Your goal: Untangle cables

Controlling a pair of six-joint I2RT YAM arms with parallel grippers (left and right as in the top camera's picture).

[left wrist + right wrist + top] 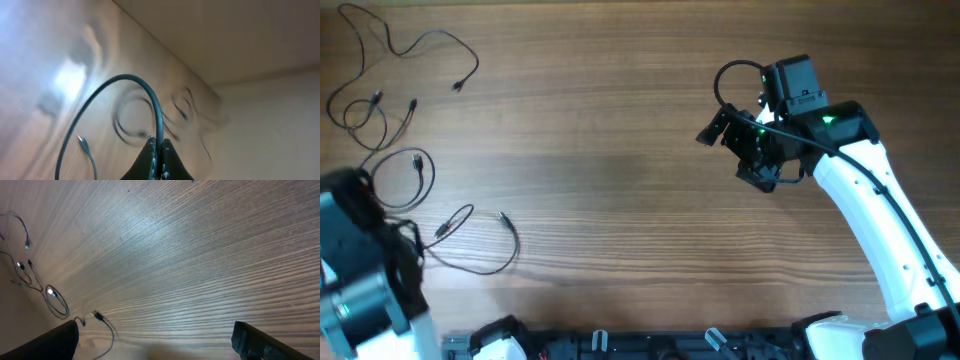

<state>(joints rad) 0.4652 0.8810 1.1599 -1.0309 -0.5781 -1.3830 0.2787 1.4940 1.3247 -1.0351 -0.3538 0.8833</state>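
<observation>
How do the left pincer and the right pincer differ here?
The left pincer is shut on a dark cable that loops up from it; the right pincer is open and holds nothing. The left pincer is by the loose cables at the left side of the table; the right pincer hangs over bare wood, far from them. Both are black.
</observation>
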